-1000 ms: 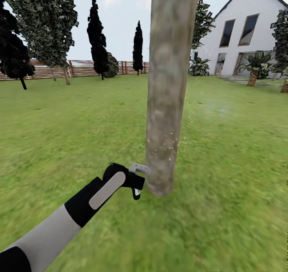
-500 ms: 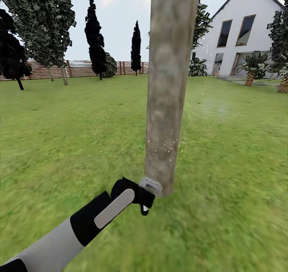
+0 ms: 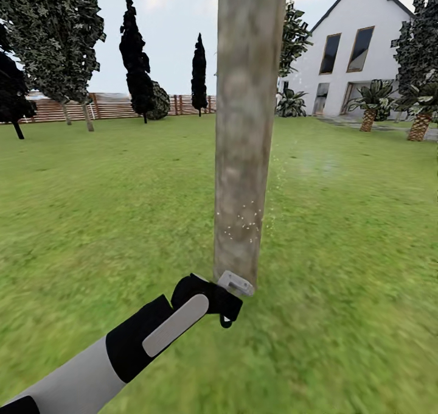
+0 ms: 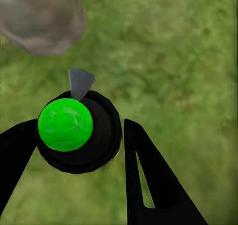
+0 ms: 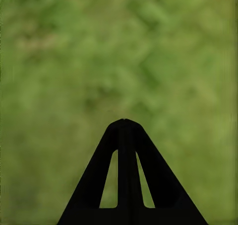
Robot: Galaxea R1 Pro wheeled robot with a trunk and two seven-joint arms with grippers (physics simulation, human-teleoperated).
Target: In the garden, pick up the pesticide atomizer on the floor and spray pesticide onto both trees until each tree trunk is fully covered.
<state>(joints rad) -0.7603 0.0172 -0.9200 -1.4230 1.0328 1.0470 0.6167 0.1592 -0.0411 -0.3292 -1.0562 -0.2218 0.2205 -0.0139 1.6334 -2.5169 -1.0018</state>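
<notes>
A thick mottled grey-brown tree trunk [image 3: 246, 128] rises straight ahead in the head view, and its base [image 4: 42, 16] shows in the left wrist view. Tiny white pesticide specks [image 3: 240, 222] dot its lower part. My left gripper [image 3: 226, 301] is low beside the foot of the trunk, shut on the pesticide atomizer [image 3: 226, 321], a small black item with a white tip. In the left wrist view the atomizer [image 4: 79, 135] is a black round body with a green top, held between the fingers [image 4: 144, 175]. My right gripper [image 5: 124, 123] is shut over grass, holding nothing.
Green lawn spreads all around. A brown slatted fence [image 3: 115, 106] runs along the back left with leafy trees [image 3: 58, 30] and thin black-leaved trees [image 3: 137, 55] before it. A white house [image 3: 359, 55] and palm-like plants [image 3: 371, 106] stand at the back right.
My left gripper with the atomizer has dropped lower and closer to the foot of the trunk. The head view has shifted, sliding the whole scene slightly left.
</notes>
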